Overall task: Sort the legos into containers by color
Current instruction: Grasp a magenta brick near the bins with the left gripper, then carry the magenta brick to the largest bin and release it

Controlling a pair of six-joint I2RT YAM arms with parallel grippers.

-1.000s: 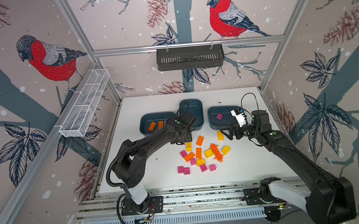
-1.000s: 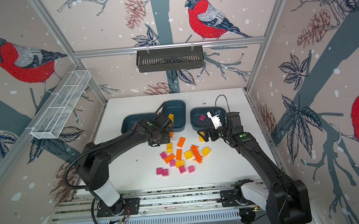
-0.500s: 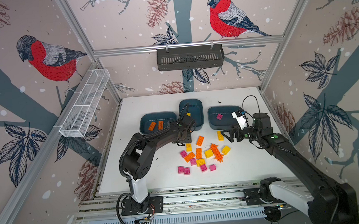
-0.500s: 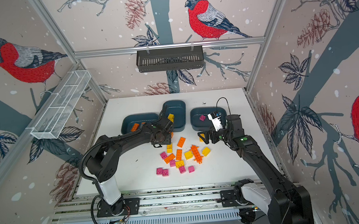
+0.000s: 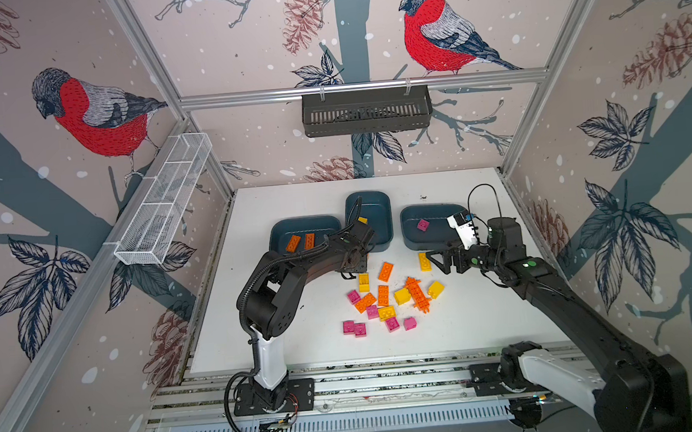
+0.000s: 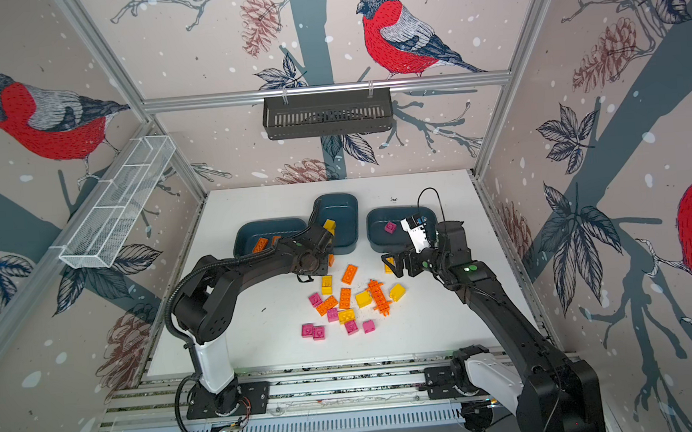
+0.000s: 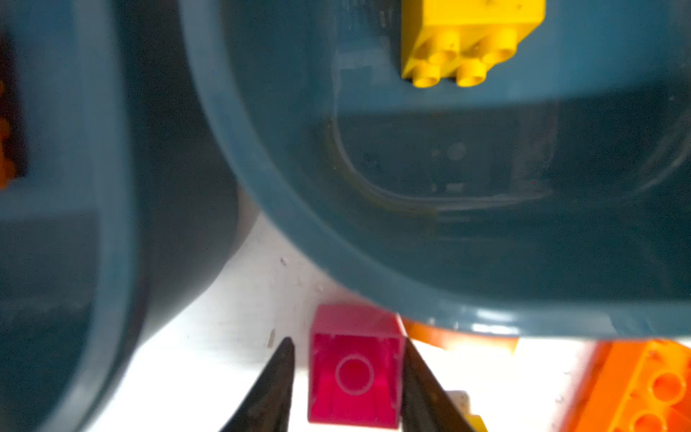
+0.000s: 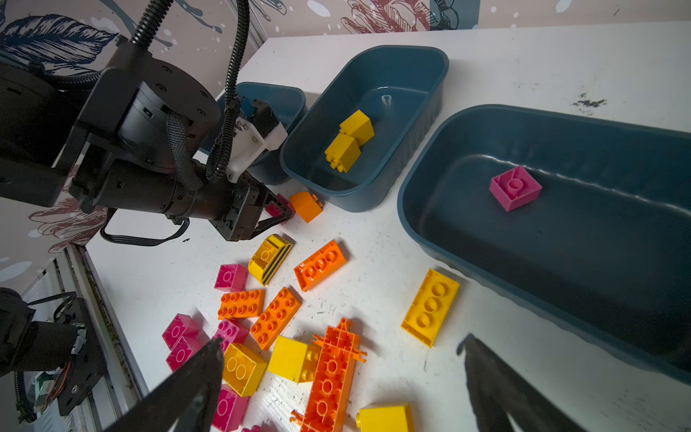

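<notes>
Three teal containers stand in a row. The left one (image 5: 277, 235) holds two orange legos (image 5: 293, 243). The middle one (image 8: 430, 74) holds yellow legos (image 8: 349, 144), and the right one (image 8: 415, 209) holds a magenta brick (image 8: 515, 188). Loose orange, yellow and magenta legos (image 5: 383, 302) lie in front, among them a spiky orange piece (image 8: 332, 377). My left gripper (image 7: 347, 340) flanks a magenta brick (image 7: 355, 370) on the table by the middle container. One finger touches it and the other is a sliver away. My right gripper (image 8: 342, 340) hovers open over the pile, beside a yellow oblong brick (image 8: 430, 306).
A small orange brick (image 8: 306, 205) rests against the middle container's front wall, right next to the flanked magenta brick. A black slotted basket (image 5: 366, 111) hangs on the back wall. A white wire tray (image 5: 164, 204) runs along the left wall.
My left gripper's jaws have narrowed around the magenta brick, and that arm's elbow has pulled in toward its base. The right gripper has stayed wide open and shifted only slightly.
</notes>
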